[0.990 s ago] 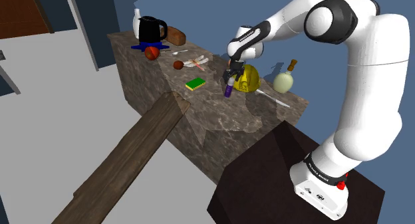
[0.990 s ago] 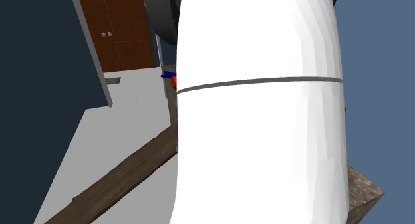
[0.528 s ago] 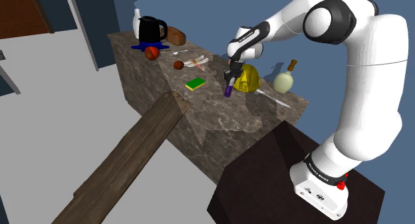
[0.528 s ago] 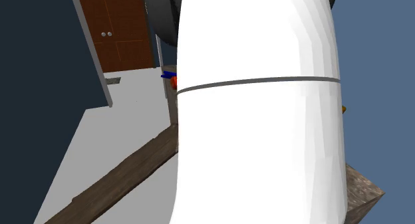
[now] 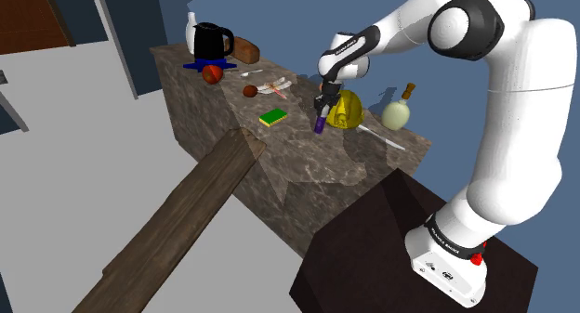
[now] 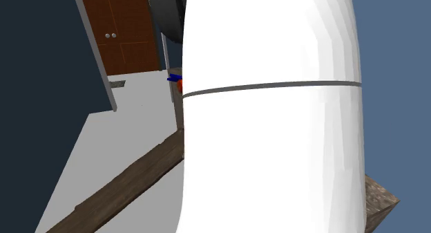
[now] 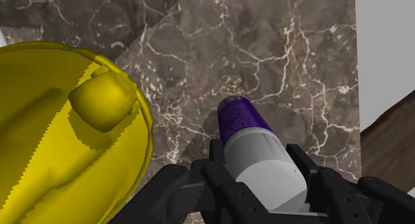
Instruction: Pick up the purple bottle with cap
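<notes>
Clamping the purple bottle (image 7: 241, 117) by its pale grey cap (image 7: 265, 166) between the two fingers (image 7: 214, 156) of the black gripper (image 5: 322, 110), with the jaws parted only by the cap's width. Hanging the bottle cap-up and purple end down, close over the brown marbled countertop (image 5: 297, 167); leaving undecided whether that end is touching the stone.

Placing the bottle just beside a yellow domed object (image 5: 348, 110), on the side facing the shoulder view's left. Logging a raised knob on the yellow object in the wrist view.

Recording on the same countertop:
- a pale green bottle (image 5: 396, 114) with a brown stopper, beyond the yellow object toward the shoulder view's right
- a green sponge (image 5: 273, 117), near the gripper on the other side
- a small brown ball (image 5: 249, 91) and a spoon (image 5: 251, 73)
- a red apple (image 5: 212, 74) beside a black kettle (image 5: 212, 39) on a blue base (image 5: 199, 66)
- a brown loaf (image 5: 246, 49) at the far end

Noting a rough wooden plank (image 5: 186, 218) leaning off the counter edge across the grey floor (image 5: 84, 144). Listing the dark box stand (image 5: 362, 255) at the shoulder view's lower right, blue walls behind, and a brown panelled door (image 6: 128, 31). Blocking much of the second exterior view with a white arm link (image 6: 269, 128).
</notes>
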Tool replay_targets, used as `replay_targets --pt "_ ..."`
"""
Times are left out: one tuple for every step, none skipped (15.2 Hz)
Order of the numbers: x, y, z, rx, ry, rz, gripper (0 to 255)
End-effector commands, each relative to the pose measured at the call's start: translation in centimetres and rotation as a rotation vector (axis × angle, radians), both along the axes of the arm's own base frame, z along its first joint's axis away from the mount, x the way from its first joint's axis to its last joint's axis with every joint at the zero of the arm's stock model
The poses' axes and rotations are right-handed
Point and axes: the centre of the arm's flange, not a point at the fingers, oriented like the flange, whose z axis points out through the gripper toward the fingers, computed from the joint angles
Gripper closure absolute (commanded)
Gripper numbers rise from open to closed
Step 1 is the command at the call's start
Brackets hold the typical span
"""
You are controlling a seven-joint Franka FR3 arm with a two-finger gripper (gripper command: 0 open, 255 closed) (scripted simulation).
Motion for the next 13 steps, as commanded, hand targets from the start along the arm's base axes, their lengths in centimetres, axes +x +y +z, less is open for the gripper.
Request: replay_targets --pt "-0.1 0.0 1.0 0.000 0.000 0.000 255" --pt "-0.1 0.0 1.6 0.000 0.000 0.000 255" --pt "-0.1 0.0 2.1 0.000 0.000 0.000 255" --pt "-0.1 0.0 2.6 0.000 0.000 0.000 255" --pt "-0.1 0.0 3.1 0.000 0.000 0.000 255" --pt "-0.1 0.0 3.7 0.000 0.000 0.000 255" --pt "-0.1 0.0 4.2 0.000 0.000 0.000 255" --pt "-0.1 0.0 4.7 0.000 0.000 0.000 255" --pt "-0.1 0.0 5.3 0.000 0.000 0.000 255" --pt "-0.1 0.0 5.8 0.000 0.000 0.000 255" --pt "-0.1 0.0 6.3 0.000 0.000 0.000 255" --pt "-0.1 0.0 6.4 0.000 0.000 0.000 255" --pt "-0.1 0.0 6.4 0.000 0.000 0.000 255"
